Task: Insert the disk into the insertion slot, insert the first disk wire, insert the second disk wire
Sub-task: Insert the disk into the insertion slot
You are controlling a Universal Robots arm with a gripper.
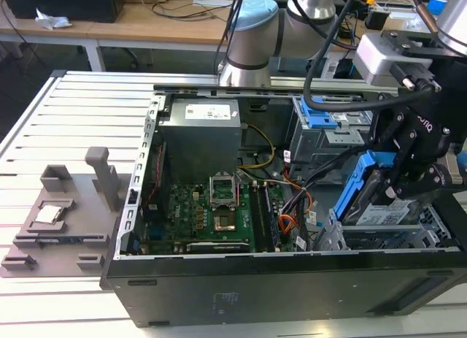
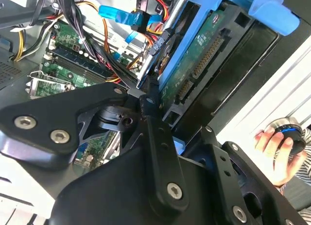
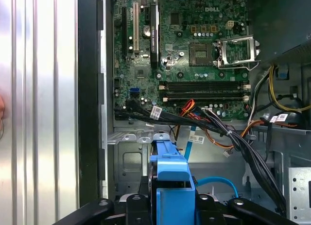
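Black fingers (image 2: 158, 137) clamp the flat silver hard drive in its blue carrier (image 1: 381, 215); it hangs tilted above the low silver perforated cage (image 1: 330, 239).

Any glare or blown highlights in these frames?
First wrist view: the slatted table washes out to near white. Second wrist view: that table is blown out beside the disk. Exterior view: even light, no glare on the motherboard.

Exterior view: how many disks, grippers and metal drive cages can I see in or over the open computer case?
disk: 1
gripper: 1, shut on the disk
drive cages: 2 (insertion slot, taller cage)
total: 4
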